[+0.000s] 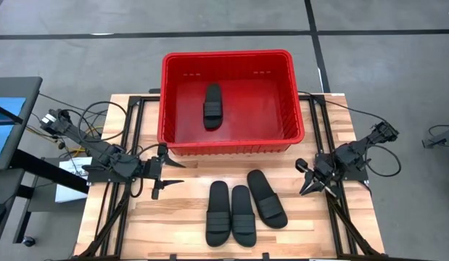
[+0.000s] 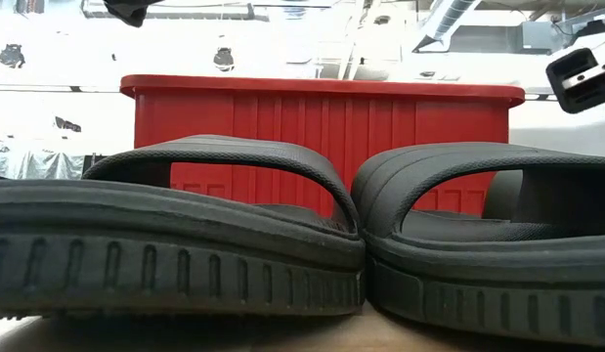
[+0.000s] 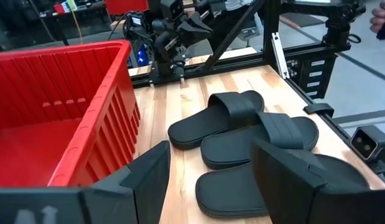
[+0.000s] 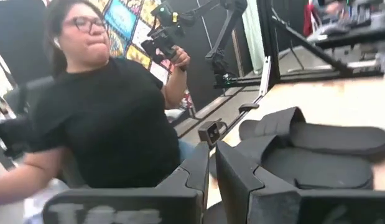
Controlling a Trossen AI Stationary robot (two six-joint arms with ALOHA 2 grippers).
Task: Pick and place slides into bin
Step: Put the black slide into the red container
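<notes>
The red bin (image 1: 231, 55) stands at the table's far middle, and one black slide (image 1: 212, 105) lies flat on its bottom. Three more black slides (image 1: 217, 212) (image 1: 243, 214) (image 1: 267, 198) lie soles down, side by side, near the front edge; they also show in the left wrist view (image 3: 217, 118) and fill the low view (image 2: 175, 244). My left gripper (image 1: 165, 172) is open and empty, left of the slides and in front of the bin's left corner. My right gripper (image 1: 302, 177) is shut and empty, right of the slides.
Black frame rails (image 1: 133, 138) run along both sides of the table. A small camera (image 3: 366, 140) sits at the near edge by the slides. A person in a black shirt (image 4: 111, 112) sits beyond the table's near edge. Bare wood lies between the bin and the slides.
</notes>
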